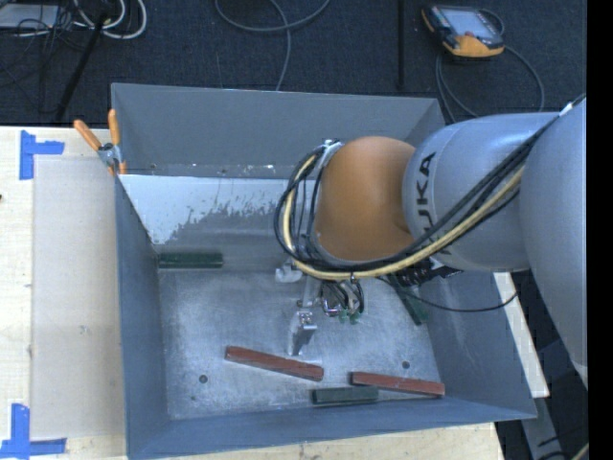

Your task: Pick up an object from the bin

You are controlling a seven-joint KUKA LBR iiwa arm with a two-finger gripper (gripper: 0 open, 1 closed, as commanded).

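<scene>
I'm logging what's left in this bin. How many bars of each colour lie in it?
Reddish-brown bars: 2
Dark green bars: 3
Total: 5
A dark piece, half hidden at the right, is counted too.

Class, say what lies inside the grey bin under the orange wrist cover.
A dark green bar pokes out beside the cover, partly hidden by the arm. Whatever else lies on the floor under it is covered.
</scene>
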